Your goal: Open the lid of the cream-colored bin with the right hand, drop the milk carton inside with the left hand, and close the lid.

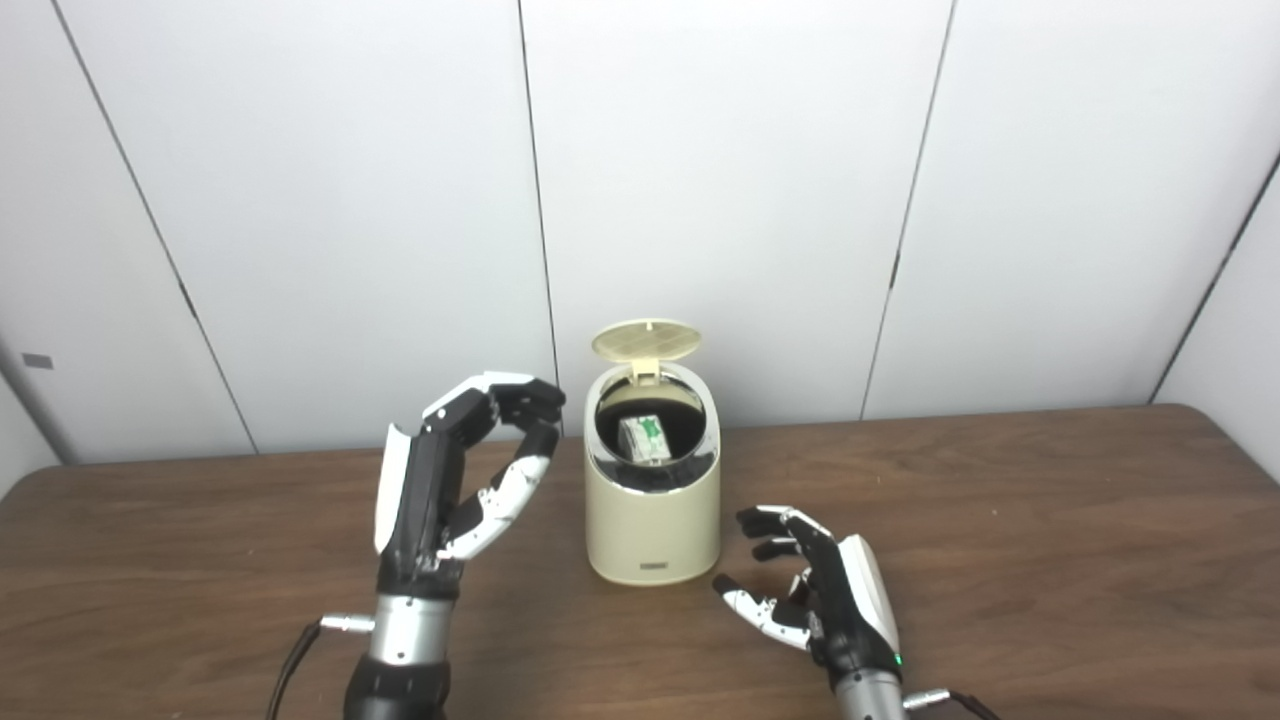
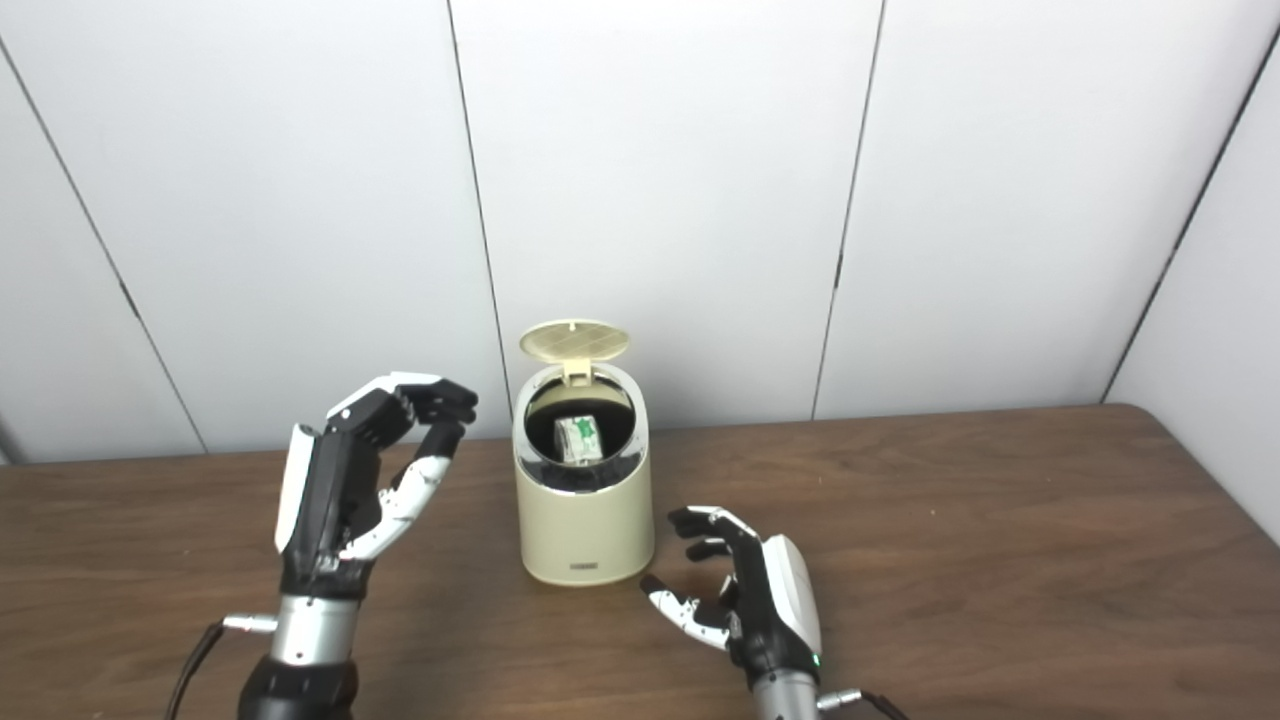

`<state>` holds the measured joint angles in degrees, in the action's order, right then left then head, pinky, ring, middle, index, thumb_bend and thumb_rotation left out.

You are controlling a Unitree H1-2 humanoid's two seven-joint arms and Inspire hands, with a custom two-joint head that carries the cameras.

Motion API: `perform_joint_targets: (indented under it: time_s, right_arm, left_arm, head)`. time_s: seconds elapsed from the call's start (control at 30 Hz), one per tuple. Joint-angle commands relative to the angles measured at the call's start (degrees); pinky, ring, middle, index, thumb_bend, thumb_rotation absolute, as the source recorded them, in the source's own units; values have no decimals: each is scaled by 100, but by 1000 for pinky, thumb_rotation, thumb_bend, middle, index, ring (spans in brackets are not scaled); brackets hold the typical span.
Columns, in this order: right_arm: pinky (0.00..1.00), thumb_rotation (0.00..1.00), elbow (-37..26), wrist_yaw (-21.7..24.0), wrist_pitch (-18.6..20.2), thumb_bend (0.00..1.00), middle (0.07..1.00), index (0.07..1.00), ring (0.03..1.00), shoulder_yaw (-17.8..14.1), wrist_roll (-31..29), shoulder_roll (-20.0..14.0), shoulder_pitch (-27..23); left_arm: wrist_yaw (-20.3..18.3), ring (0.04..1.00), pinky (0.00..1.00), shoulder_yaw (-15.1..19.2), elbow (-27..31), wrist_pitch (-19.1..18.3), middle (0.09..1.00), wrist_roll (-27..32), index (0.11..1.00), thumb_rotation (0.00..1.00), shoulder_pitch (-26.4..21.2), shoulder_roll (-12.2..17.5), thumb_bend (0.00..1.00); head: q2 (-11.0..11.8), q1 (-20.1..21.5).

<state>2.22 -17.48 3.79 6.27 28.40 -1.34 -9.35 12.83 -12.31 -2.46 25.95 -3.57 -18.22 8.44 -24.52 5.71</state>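
Observation:
The cream-colored bin stands on the brown table near the back wall. Its round lid is tipped up and back, so the mouth is uncovered. Inside lies the white and green milk carton. My left hand is raised to the left of the bin, level with its rim, fingers curled apart and holding nothing. My right hand sits low at the bin's front right, just above the table, open and empty, with its fingers pointing toward the bin's base.
The wooden table stretches to both sides, its rounded right corner against white wall panels. A black cable trails from my left wrist at the bottom edge.

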Motion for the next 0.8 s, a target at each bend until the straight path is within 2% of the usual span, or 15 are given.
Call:
perform_joint_targets:
  time_s: [0.0,0.03,0.1,0.2,0.27,0.33,0.43,0.53,0.63,0.77]
  right_arm:
    - [679,615,-475,28,-303,438,817,800,781,-84,91,-309,-163]
    - [720,681,-564,66,-398,460,855,835,822,-71,115,-398,-215]
    - [769,751,-632,39,-733,518,896,872,868,-46,180,-610,-384]
    - [837,863,-971,184,-745,606,929,922,915,31,461,-890,-647]
    - [832,890,-1403,411,-532,632,933,930,914,78,654,-983,-862]
    - [833,849,-1866,816,-188,606,938,934,917,107,781,-1036,-1136]
    - [846,854,-2347,1432,290,612,948,933,935,124,964,-1090,-1487]
    - [817,868,-2620,1975,673,643,931,918,925,107,1006,-1128,-1778]
    - [785,848,-2724,2478,901,622,925,903,909,82,811,-1226,-2112]
    - [760,884,-2709,3013,1108,623,921,899,900,215,1164,-1435,-2518]
  left_arm:
    - [-296,620,559,200,250,49,655,356,665,620,104,138,403]
    - [-464,663,596,260,297,-30,696,586,701,690,215,151,414]
    - [-719,733,661,391,392,-323,764,1031,759,782,417,134,466]
    - [-934,800,737,566,450,-707,831,1277,830,849,605,72,519]
    - [-1021,825,768,656,450,-922,853,1319,859,853,699,12,533]
    - [-1066,844,789,732,436,-1128,866,1306,875,852,794,-65,554]
    - [-1124,846,784,825,347,-1339,870,1268,885,837,884,-194,565]
    - [-1180,866,810,891,161,-1344,886,1127,896,846,882,-292,553]
    - [-1212,874,814,966,-56,-1262,896,1038,902,841,832,-363,530]
    - [-1269,868,809,1046,-220,-1236,891,1043,898,822,804,-434,552]
  head:
    - [-7,1]
    - [-9,-1]
    - [-11,-5]
    - [-18,-9]
    - [-35,18]
    - [-50,37]
    - [13,80]
    - [41,105]
    - [5,100]
    - [-10,98]
